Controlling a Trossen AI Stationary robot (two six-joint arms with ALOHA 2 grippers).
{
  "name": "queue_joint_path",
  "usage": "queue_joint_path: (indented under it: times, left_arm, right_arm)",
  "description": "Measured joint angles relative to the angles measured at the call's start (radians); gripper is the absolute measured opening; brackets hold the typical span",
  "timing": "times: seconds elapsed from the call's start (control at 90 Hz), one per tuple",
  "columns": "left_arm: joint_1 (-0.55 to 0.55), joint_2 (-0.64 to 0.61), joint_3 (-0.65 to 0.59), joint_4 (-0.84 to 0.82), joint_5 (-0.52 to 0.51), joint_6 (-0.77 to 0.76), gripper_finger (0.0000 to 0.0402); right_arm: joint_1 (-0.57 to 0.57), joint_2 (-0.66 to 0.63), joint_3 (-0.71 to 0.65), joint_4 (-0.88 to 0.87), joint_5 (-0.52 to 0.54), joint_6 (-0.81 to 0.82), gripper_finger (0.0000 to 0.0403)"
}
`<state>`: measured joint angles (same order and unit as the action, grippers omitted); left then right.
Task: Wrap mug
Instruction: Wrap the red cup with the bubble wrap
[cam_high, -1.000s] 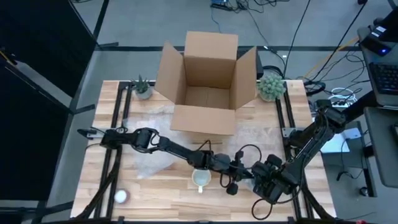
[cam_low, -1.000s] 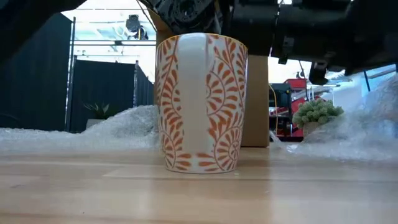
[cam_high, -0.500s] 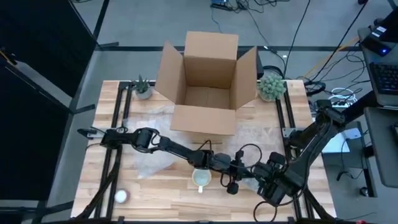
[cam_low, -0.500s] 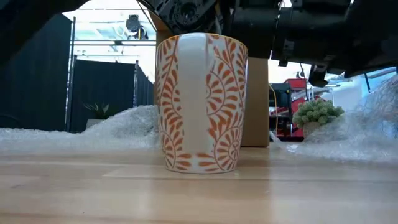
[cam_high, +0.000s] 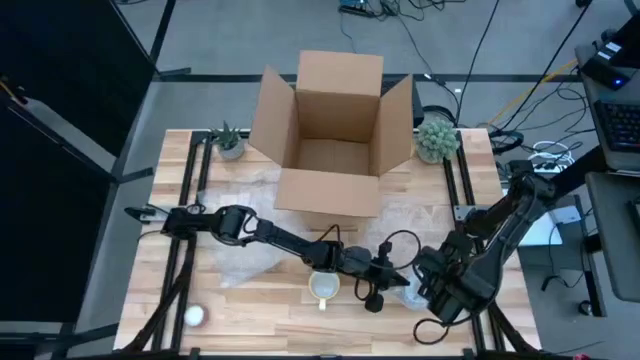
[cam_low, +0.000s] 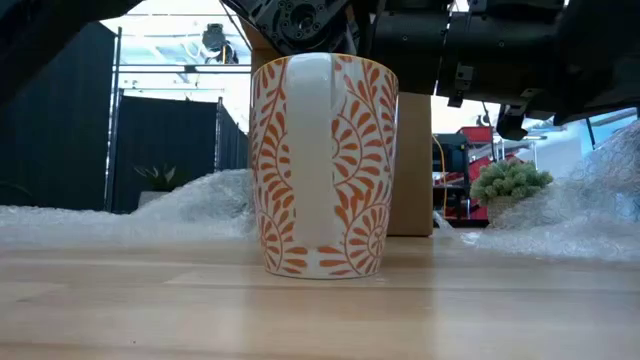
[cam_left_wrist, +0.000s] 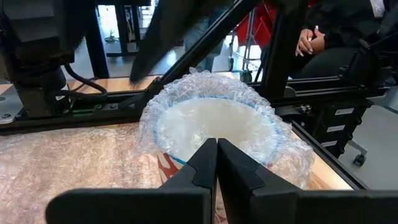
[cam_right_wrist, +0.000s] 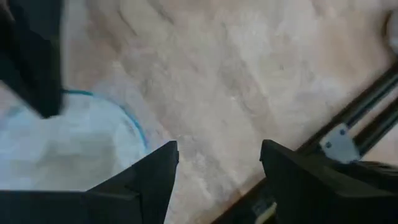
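- Wrapping looked, in my judgement, to be in its middle stage: a blue-rimmed mug (cam_left_wrist: 211, 124) sat swaddled in bubble wrap (cam_left_wrist: 283, 155), with the wrap bunched loosely over its mouth and sides and not yet tucked in.
- In the high view this bundle (cam_high: 410, 294) lay at the lower right of the table, between the two grippers.
- The left gripper (cam_left_wrist: 216, 155) had its fingers pressed together, tips at the near edge of the bundle at the bottom centre of its wrist view. Whether a fold of wrap was pinched between them, I could not tell.
- The right gripper (cam_right_wrist: 217, 171) stood wide open and held nothing. The mug's blue rim (cam_right_wrist: 134, 127) showed at the left of its wrist view, beside the jaws and not between them.
- The next move, as I judge it, called for the right gripper to shift over and take a loose flap while the left steadied the bundle, so the wrap could be folded shut over the mouth.
- An orange mug (cam_low: 320, 165) stood bare and upright at the centre of the low view, just left of the left gripper in the high view and touched by neither gripper.
- An open box (cam_high: 335, 130) waited at the upper centre of the high view, well apart from the work.
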<state>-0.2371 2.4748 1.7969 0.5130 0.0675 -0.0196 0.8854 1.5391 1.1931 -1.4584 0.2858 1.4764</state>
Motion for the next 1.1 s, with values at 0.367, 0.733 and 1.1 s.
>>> queue_joint_path:
  times: [0.367,0.733,1.1]
  left_arm:
    - [-0.001,0.000,0.000,0.001,0.006,0.000,0.0000]
    - [0.001,0.001,0.000,0.003,-0.004,0.000,0.0000]
    - [0.001,0.001,-0.001,0.003,-0.003,0.000,0.0000]
  right_arm:
    - [0.008,-0.012,-0.055,0.155,-0.012,-0.042,0.0219]
    - [0.017,-0.045,0.005,0.139,-0.011,-0.012,0.0219]
    - [0.020,-0.033,-0.263,0.499,-0.003,0.069,0.0219]
